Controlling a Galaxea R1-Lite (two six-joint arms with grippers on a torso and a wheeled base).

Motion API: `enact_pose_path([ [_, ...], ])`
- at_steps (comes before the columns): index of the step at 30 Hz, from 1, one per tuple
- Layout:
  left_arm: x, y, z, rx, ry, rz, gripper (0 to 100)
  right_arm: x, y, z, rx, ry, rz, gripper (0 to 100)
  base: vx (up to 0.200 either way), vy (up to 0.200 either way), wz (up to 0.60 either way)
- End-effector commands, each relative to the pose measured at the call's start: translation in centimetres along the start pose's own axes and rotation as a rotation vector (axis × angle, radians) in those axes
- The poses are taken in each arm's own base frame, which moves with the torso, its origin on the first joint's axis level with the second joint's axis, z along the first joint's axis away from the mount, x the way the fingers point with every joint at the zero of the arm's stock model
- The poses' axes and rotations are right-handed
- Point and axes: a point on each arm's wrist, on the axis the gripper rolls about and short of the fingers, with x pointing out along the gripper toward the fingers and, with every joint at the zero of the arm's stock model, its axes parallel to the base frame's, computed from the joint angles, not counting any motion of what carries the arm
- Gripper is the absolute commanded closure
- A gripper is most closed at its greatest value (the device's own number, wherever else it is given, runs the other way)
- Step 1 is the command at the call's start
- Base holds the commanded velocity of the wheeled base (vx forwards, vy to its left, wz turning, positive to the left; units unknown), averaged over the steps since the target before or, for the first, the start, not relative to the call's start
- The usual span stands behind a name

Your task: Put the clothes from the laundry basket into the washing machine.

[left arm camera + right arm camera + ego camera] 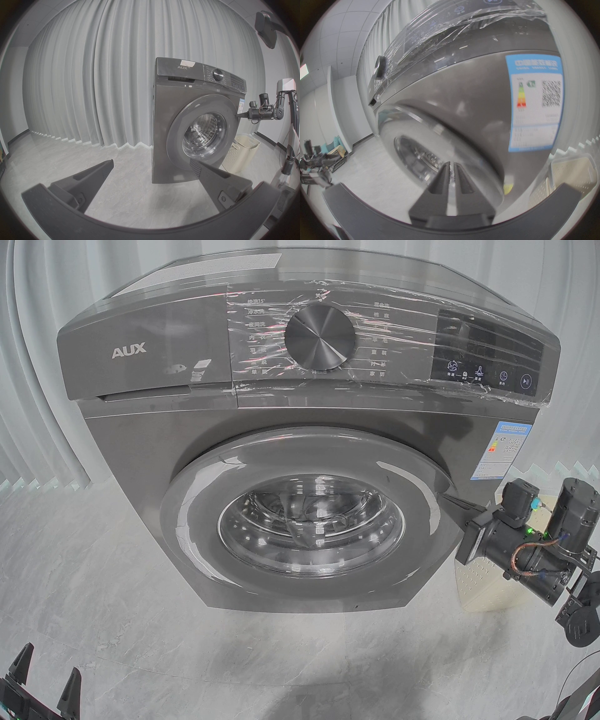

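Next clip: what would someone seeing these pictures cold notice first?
The big grey washing machine stands in the middle, with its round glass door closed. The right gripper, fingers shut, sits at the door's right edge. The cream laundry basket is on the floor by the machine's right side. The left gripper hangs open low on the left, clear of the machine.
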Motion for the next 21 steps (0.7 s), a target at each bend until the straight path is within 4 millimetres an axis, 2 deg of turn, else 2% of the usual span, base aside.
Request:
enact_pose_path([
  [1,0.0,0.0,-0.5,-0.001,0.001,0.001,0,-2.6,1.3,-1.2,-0.001,0.069,0.122,0,0.000,0.000,0.00],
  [2,0.0,0.0,-0.5,-0.001,-0.001,-0.001,0,-3.7,1.5,-1.5,-0.002,0.080,0.143,0,0.000,0.000,0.00],
  [13,0.0,0.0,-0.5,-0.004,-0.001,0.001,0,-6.6,1.1,-0.8,-0.005,0.027,0.123,0,0.000,0.000,0.00],
  [15,0.0,0.0,-0.5,-0.013,-0.001,0.002,0,-9.0,0.0,-0.7,-0.041,-0.011,0.050,0,0.000,0.000,0.00],
  [17,0.0,0.0,-0.5,-0.013,-0.001,0.002,0,-10.4,-0.6,-0.7,-0.050,-0.031,0.010,0,0.000,0.000,0.00],
  [19,0.0,0.0,-0.5,-0.007,-0.001,0.001,0,-12.7,-1.3,-1.0,-0.059,-0.060,-0.050,0,0.000,0.000,0.00],
  [21,0.0,0.0,-0.5,-0.007,-0.001,0.001,0,-12.7,-1.3,-1.0,-0.059,-0.060,-0.050,0,0.000,0.000,0.00],
])
